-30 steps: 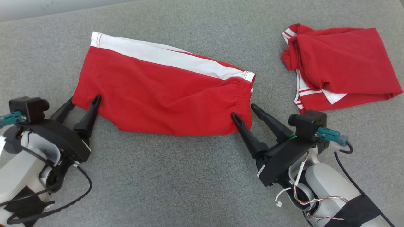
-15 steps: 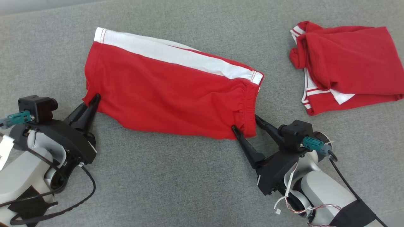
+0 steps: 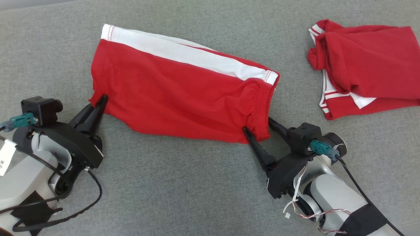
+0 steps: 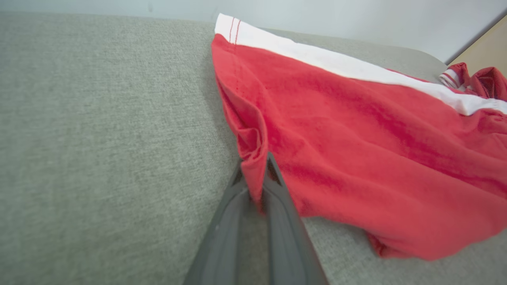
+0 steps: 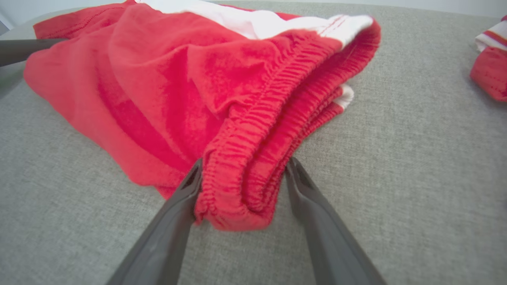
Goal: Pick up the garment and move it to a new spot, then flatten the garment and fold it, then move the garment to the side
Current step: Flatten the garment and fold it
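The step in hand looks like taking hold to spread the garment [image 3: 183, 95]. These red shorts lie on the grey cloth surface [image 3: 197, 196], stretched between both sets of fingers. The left gripper [image 4: 255, 168] is pinched narrow on the hem corner. The right gripper [image 5: 244, 163] stands wide, its fingers astride the waistband corner without gripping it. Next it likely must close there, then both pull evenly. A second red garment [image 3: 364, 62] lies beyond the right fingers, well apart.

Your head camera looks steeply down on the grey surface [image 3: 197, 196]. Both wrist cameras sit low and close (at opposite ends). All three share the red shorts [image 3: 183, 95].
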Robot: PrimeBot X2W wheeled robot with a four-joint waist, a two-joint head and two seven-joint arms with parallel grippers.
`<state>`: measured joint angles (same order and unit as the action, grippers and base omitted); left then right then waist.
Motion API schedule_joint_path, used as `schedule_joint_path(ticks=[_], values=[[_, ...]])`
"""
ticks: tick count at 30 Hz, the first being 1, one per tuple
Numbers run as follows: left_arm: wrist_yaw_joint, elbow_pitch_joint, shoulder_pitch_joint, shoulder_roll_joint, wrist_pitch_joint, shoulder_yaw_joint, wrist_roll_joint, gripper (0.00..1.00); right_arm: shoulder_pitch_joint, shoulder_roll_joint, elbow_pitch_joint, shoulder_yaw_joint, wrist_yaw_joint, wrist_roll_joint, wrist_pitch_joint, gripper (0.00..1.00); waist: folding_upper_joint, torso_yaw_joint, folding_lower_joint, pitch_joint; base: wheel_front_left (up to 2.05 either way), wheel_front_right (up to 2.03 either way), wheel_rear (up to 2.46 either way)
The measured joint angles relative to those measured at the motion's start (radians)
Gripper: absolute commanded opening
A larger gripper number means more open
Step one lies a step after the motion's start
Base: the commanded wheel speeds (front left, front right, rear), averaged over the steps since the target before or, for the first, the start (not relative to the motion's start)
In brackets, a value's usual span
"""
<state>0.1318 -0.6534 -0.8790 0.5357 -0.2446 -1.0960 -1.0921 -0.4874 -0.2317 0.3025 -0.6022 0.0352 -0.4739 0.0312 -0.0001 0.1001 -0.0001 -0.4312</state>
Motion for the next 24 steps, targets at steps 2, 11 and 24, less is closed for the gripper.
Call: schedule_joint_path(ticks=[2, 11, 24], values=[[0.000, -0.004, -0.005, -0.004, 0.000, -0.006, -0.001, 0.00, -0.003, 0.007, 0.014, -0.003, 0.000, 0.000, 0.000, 0.00, 0.0000, -0.005, 0.0000, 0.002, 0.00, 0.00, 0.00], [0.001, -0.035, 0.037, -0.026, -0.003, -0.026, -0.033, 0.00, -0.002, 0.002, 0.078, 0.027, -0.028, -0.043, 0.023, 0.00, 0.0001, -0.013, 0.0001, 0.054, 0.00, 0.00, 0.00], [0.001, -0.050, 0.167, -0.111, -0.006, -0.060, -0.063, 0.00, 0.095, -0.049, 0.155, 0.055, -0.115, -0.143, 0.031, 0.00, 0.0001, -0.056, 0.0000, 0.180, 0.00, 0.00, 0.00]])
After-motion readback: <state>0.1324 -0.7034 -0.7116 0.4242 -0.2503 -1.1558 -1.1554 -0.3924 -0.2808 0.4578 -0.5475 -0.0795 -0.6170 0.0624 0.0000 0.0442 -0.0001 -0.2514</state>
